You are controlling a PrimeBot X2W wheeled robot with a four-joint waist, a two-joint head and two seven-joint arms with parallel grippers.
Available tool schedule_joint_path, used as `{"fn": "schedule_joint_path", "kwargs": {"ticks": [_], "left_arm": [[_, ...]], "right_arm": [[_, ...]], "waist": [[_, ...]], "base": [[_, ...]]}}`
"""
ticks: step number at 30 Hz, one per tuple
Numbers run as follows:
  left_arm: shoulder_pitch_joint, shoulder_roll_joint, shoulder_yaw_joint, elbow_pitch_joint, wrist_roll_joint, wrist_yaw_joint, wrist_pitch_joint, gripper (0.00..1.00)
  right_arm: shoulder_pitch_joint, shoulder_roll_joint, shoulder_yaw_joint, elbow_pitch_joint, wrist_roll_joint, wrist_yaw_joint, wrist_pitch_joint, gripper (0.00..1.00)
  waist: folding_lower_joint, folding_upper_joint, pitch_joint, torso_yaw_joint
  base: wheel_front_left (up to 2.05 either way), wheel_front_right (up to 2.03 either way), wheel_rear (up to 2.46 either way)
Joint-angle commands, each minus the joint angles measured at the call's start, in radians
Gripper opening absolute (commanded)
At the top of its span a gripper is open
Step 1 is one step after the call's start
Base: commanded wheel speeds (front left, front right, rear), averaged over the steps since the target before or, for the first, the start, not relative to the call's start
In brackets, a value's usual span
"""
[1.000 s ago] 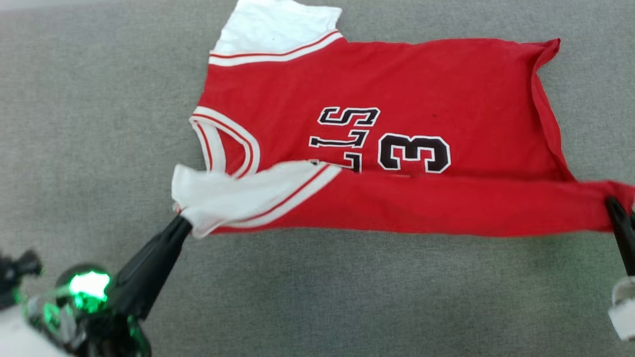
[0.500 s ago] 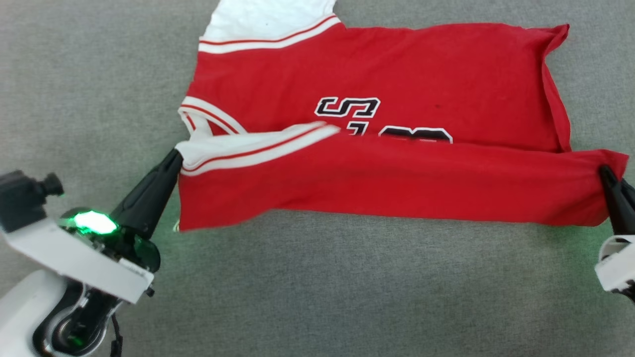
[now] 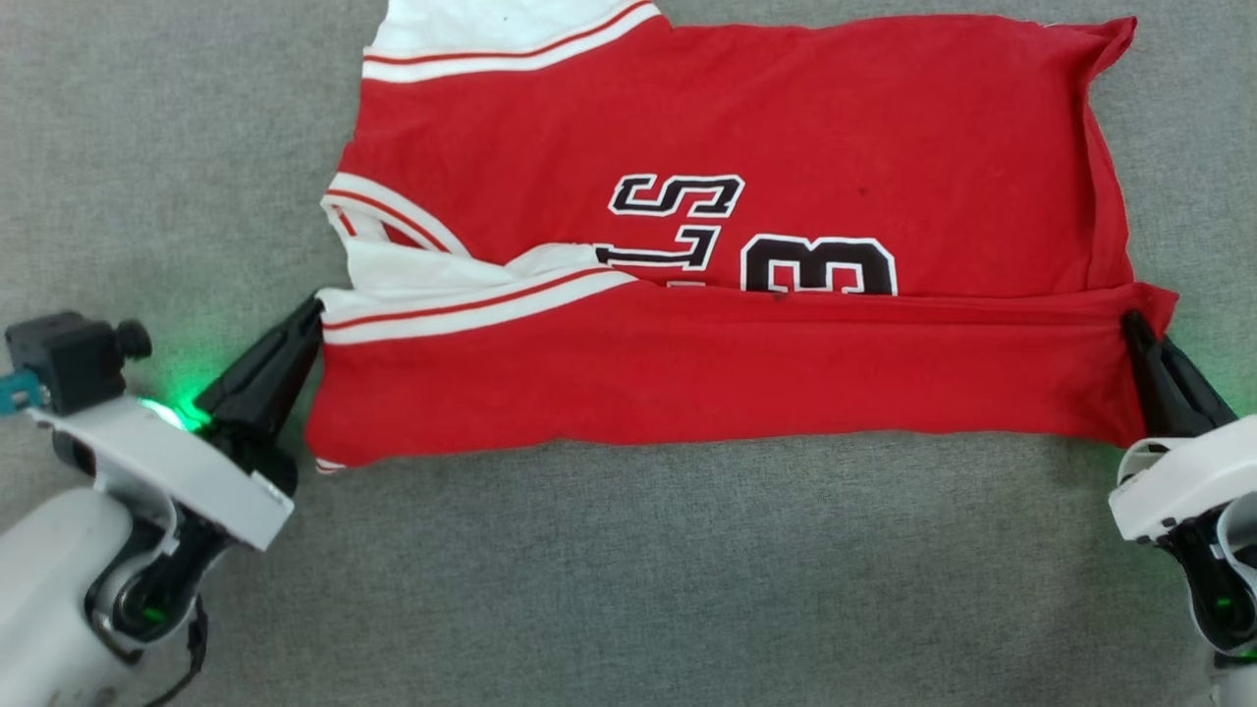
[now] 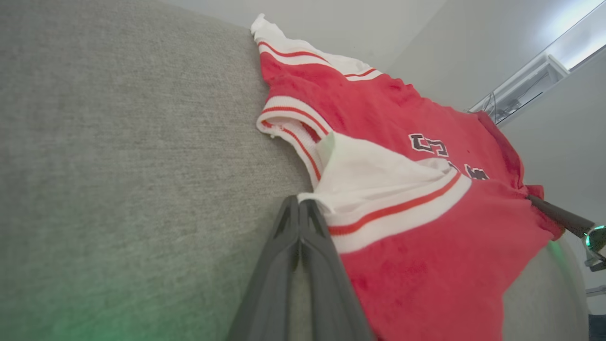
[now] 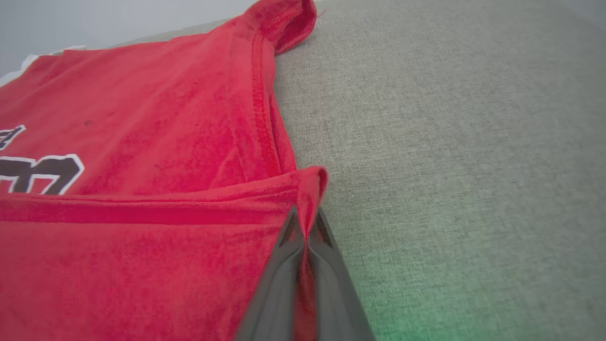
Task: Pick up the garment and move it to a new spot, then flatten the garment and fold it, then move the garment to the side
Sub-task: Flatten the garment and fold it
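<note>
While my left gripper (image 3: 312, 316) and right gripper (image 3: 1132, 324) pinched opposite ends of the shirt (image 3: 746, 118), its length ran straight between them.

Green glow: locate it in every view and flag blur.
Head view: garment sharp, green spill on the grey surface beside the left end effector and right end effector. Left wrist view: green tint bottom-left. Right wrist view: green bottom-right, near fingers soft.

We can't tell for sure; prob. a lab or test rm: grey cloth-covered bench (image 3: 628, 570), bare pale walls (image 4: 350, 28), ceiling fixture w/ loose cables (image 4: 521, 90) beyond its far edge.
</note>
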Motion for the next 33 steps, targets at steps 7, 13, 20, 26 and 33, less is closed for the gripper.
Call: {"fn": "schedule_joint_path", "kwargs": {"ticks": [7, 13, 20, 26, 33], "left_arm": [[-0.062, -0.002, -0.054, 0.089, 0.007, 0.003, 0.002, 1.0], [-0.126, 0.062, -0.087, 0.064, 0.047, 0.003, 0.001, 1.0], [-0.196, 0.159, -0.146, -0.016, 0.028, 0.003, 0.203, 1.0], [-0.283, 0.18, -0.226, -0.092, -0.011, 0.025, 0.554, 1.0], [-0.36, 0.158, -0.282, -0.08, -0.064, 0.026, 0.828, 1.0]], "right_arm": [[-0.024, -0.005, 0.015, 0.038, -0.025, -0.001, -0.041, 0.42], [0.008, -0.013, -0.009, 0.003, -0.029, -0.001, -0.065, 1.0], [0.039, -0.017, -0.046, -0.067, -0.019, -0.001, -0.054, 1.0], [0.042, -0.012, -0.047, -0.101, -0.011, -0.001, -0.038, 1.0], [0.032, 0.009, -0.025, -0.114, -0.013, -0.001, -0.043, 1.0]], "waist": [[0.0, 0.0, -0.016, 0.015], [0.0, 0.0, -0.074, 0.025], [0.0, 0.0, -0.131, 0.036], [0.0, 0.0, -0.141, 0.036], [0.0, 0.0, -0.118, -0.001]], "base": [[0.0, 0.0, 0.0], [0.0, 0.0, 0.0], [0.0, 0.0, 0.0], [0.0, 0.0, 0.0], [0.0, 0.0, 0.0]]}}
